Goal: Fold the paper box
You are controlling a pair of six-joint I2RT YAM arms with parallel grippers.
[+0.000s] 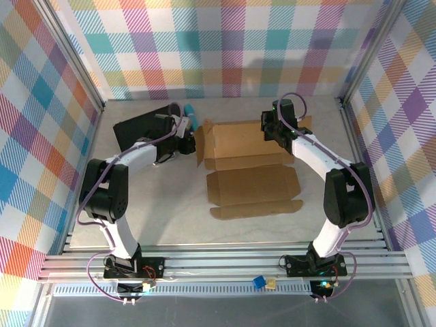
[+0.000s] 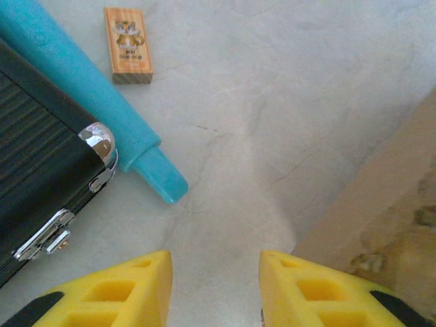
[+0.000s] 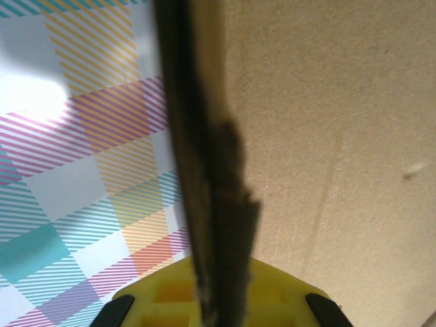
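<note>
From above, the paper box (image 1: 252, 184) lies mid-table, plain brown, its near panels flat and its far flaps raised. The left gripper (image 1: 189, 142) sits by its left flap, the right gripper (image 1: 271, 129) at its far right corner. Left wrist now: yellow fingers (image 2: 116, 293) spread over bare table, cardboard on the right, a black case (image 2: 41, 177), teal tool (image 2: 88, 102) and wooden block (image 2: 127, 44) on the left. Right wrist: jaws pinching a cardboard wall, seen edge-on.

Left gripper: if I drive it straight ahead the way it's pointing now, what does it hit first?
Probably bare table: the open left gripper aims between the teal tool tip and the paper box, touching neither. Depth is unclear.
</note>
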